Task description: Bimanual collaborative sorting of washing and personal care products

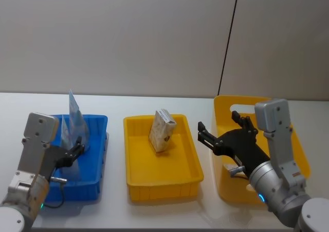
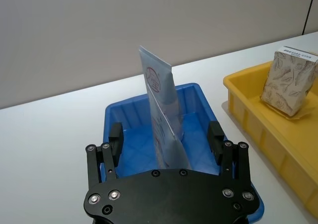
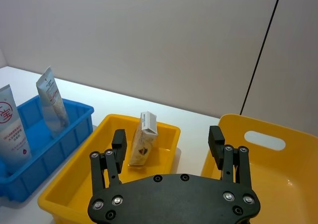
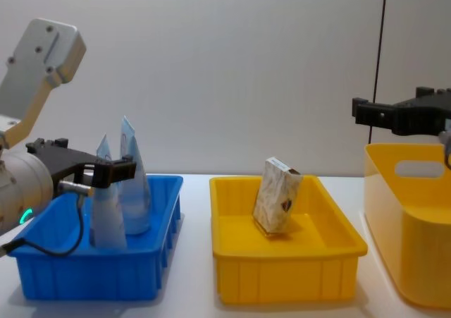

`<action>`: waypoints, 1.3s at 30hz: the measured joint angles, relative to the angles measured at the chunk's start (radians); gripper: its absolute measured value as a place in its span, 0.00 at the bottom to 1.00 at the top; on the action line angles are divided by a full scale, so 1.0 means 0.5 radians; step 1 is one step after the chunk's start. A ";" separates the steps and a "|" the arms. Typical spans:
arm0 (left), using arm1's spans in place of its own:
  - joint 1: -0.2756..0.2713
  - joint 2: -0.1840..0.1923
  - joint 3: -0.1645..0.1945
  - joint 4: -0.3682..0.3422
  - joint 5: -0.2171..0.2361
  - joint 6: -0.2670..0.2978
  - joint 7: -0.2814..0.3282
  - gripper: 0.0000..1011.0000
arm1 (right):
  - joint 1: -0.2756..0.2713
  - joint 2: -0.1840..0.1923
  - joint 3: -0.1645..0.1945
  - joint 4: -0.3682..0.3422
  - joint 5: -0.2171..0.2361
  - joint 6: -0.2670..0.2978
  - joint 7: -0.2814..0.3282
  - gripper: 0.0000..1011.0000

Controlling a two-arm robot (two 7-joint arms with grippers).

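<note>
Left wrist view has one pale blue tube [image 2: 161, 110] upright, flat end up, straight ahead of my left gripper [image 2: 166, 133]. My jaws there are spread wide, one pad on each side of the tube and neither touching it, so I hold nothing. A second tube [image 4: 134, 191] stands just beside the first; I cannot tell whether they lean on each other. One is in the back half of the blue tray [image 4: 91, 279], the other nearer its front, which sits at the left end of the table [image 1: 115, 201].

The step in hand looks like bringing my open left gripper onto a tube in that tray to grasp it. To do it well I should move on toward the tube with it between my open jaws and with no sideways sweep, then close on it. A tall, thin tube on a small base would likely tip at a light nudge.

At the table's middle, the yellow tray [image 4: 282, 276] holds one marbled carton [image 1: 162, 131], tilted, in its back half. My right gripper [image 1: 220, 125] hovers at the left wall of the yellow bin [image 4: 394, 212] at the table's right end, jaws wide apart and empty. I see nothing inside the bin where it shows.
</note>
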State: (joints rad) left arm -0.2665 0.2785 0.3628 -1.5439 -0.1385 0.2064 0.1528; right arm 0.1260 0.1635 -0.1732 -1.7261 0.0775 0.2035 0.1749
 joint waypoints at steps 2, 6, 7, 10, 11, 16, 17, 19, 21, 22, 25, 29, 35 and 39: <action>-0.007 -0.008 -0.005 0.017 -0.013 -0.006 -0.015 0.99 | 0.000 0.000 0.000 0.000 0.000 0.000 0.000 0.99; -0.027 -0.030 -0.020 0.070 -0.047 -0.023 -0.054 0.99 | 0.000 0.000 0.000 0.000 0.000 0.000 0.001 0.99; -0.037 -0.041 -0.026 0.092 -0.059 -0.029 -0.068 0.99 | 0.000 0.000 0.000 0.000 0.000 0.000 0.001 0.99; -0.052 -0.058 -0.036 0.130 -0.084 -0.040 -0.094 0.99 | 0.000 0.000 0.000 0.000 0.000 0.000 0.001 0.99; -0.057 -0.064 -0.039 0.143 -0.089 -0.042 -0.100 0.99 | 0.000 0.000 0.000 0.000 0.000 0.000 0.001 0.99; -0.083 -0.096 -0.054 0.210 -0.118 -0.055 -0.131 0.99 | 0.000 0.000 0.000 0.000 0.000 0.000 0.001 0.99; -0.088 -0.102 -0.056 0.223 -0.121 -0.058 -0.134 0.99 | 0.000 0.000 0.000 0.000 0.000 0.000 0.001 0.99; -0.096 -0.111 -0.060 0.243 -0.125 -0.062 -0.137 0.99 | 0.000 0.000 0.000 0.000 0.000 0.000 0.001 0.99; -0.106 -0.123 -0.066 0.270 -0.129 -0.069 -0.139 0.99 | 0.000 0.000 0.000 0.000 0.000 0.000 0.001 0.99; -0.114 -0.132 -0.070 0.293 -0.130 -0.076 -0.139 0.99 | 0.000 0.000 0.000 0.000 0.000 0.000 0.001 0.99; -0.128 -0.146 -0.078 0.330 -0.130 -0.087 -0.134 0.99 | 0.000 0.000 0.000 0.000 0.000 0.000 0.001 0.99; -0.146 -0.163 -0.085 0.377 -0.124 -0.096 -0.125 0.99 | 0.000 0.000 0.000 0.000 0.000 0.000 0.001 0.99; -0.169 -0.178 -0.086 0.431 -0.098 -0.098 -0.113 0.98 | 0.000 0.000 0.000 0.000 0.000 0.000 0.001 0.99; -0.184 -0.181 -0.082 0.464 -0.077 -0.091 -0.109 0.90 | 0.000 0.000 0.000 0.000 0.000 0.000 0.000 0.99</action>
State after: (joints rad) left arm -0.3584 0.1878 0.3217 -1.3121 -0.1769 0.1606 0.0984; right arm 0.1259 0.1634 -0.1732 -1.7259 0.0773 0.2037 0.1751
